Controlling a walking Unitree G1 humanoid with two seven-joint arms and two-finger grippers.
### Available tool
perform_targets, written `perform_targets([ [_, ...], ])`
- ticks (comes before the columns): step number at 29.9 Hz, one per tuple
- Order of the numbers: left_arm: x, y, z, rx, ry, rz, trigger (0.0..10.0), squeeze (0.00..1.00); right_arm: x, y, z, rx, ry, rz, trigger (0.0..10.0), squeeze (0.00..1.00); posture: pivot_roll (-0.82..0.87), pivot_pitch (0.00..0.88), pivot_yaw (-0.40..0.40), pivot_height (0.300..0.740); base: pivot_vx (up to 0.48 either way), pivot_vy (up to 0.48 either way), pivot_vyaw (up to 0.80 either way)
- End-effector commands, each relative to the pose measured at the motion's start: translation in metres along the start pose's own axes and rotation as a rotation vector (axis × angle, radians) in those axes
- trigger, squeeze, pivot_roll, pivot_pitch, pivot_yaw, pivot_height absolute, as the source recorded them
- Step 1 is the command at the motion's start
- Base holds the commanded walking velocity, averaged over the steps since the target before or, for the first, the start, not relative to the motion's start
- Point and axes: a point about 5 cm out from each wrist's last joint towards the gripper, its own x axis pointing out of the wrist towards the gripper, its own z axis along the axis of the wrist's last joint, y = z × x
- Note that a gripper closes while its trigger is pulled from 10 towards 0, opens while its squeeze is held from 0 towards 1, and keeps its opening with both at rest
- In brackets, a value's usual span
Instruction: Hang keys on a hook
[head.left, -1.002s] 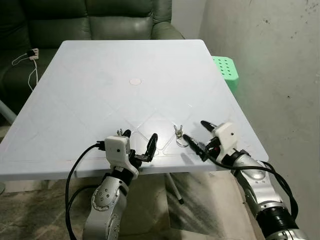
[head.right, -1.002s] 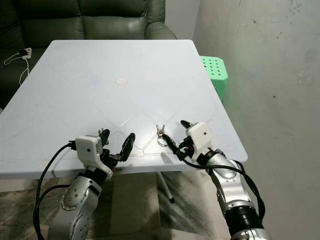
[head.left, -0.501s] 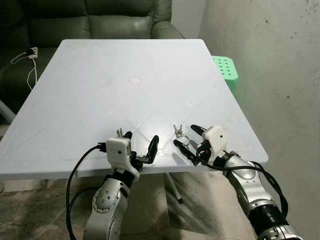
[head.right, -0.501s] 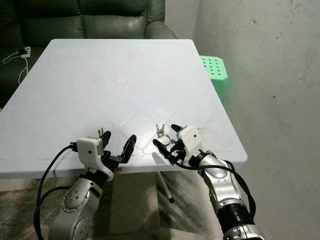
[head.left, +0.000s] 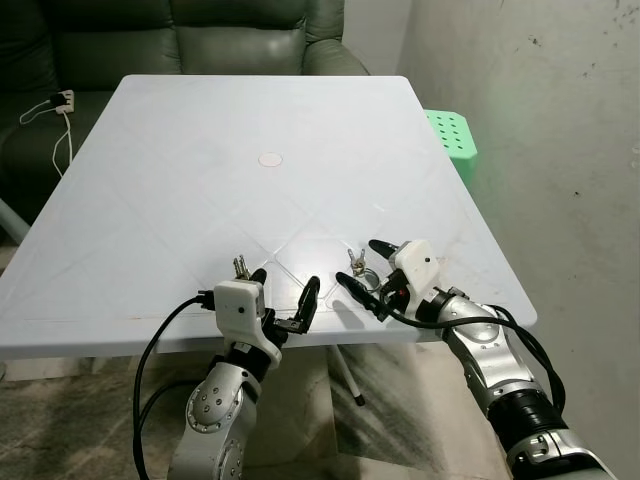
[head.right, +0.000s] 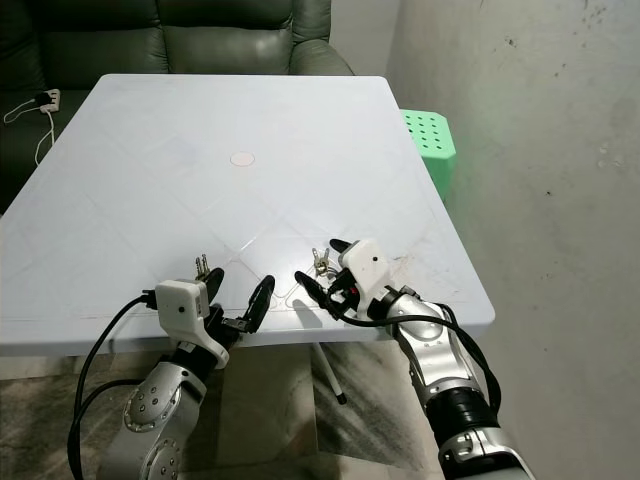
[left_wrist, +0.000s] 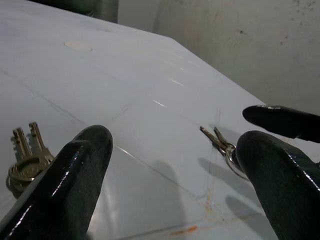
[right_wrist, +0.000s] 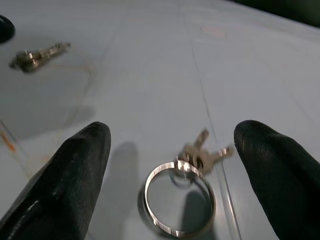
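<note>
Right wrist view: the keys (right_wrist: 192, 160) on their ring lie flat on the white table (head.left: 200, 180), not yet grasped; the right gripper (right_wrist: 175, 150) straddles them with fingers spread. The left gripper (head.left: 280, 295) rests released near a second key bunch (left_wrist: 25, 160); pickup and hanging remain, I judge.

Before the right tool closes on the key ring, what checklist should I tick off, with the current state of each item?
1. Right tool open: ok, its two fingers are spread.
2. Key ring between the fingers: ok, it sits in the gap in the right wrist view.
3. Ring lying flat on the table: ok.
4. Fingers low enough to catch the ring: cannot tell.
5. Left tool out of the way: ok, open, beside the second key bunch.
6. Hook located: cannot tell.
</note>
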Motion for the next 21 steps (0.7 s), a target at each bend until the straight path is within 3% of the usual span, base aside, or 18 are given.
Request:
perform_targets([
  [1, -0.002, -0.004, 0.001, 0.007, 0.003, -0.004, 10.0, 0.0, -0.003, 0.0, -0.004, -0.013, 0.023, 0.013, 10.0, 0.0, 0.03, 0.126, -0.094, 0.74, 0.0, 0.0, 0.0],
  [13, -0.005, -0.005, 0.0, -0.001, 0.015, 0.004, 10.0, 0.0, -0.005, 0.0, -0.007, -0.024, 0.05, 0.01, 10.0, 0.0, 0.03, 0.146, -0.096, 0.74, 0.0, 0.0, 0.0],
  [21, -0.007, -0.006, -0.001, -0.01, 0.021, 0.014, 10.0, 0.0, -0.004, -0.01, -0.002, -0.107, 0.102, -0.033, 10.0, 0.0, 0.03, 0.154, -0.101, 0.74, 0.0, 0.0, 0.0],
])
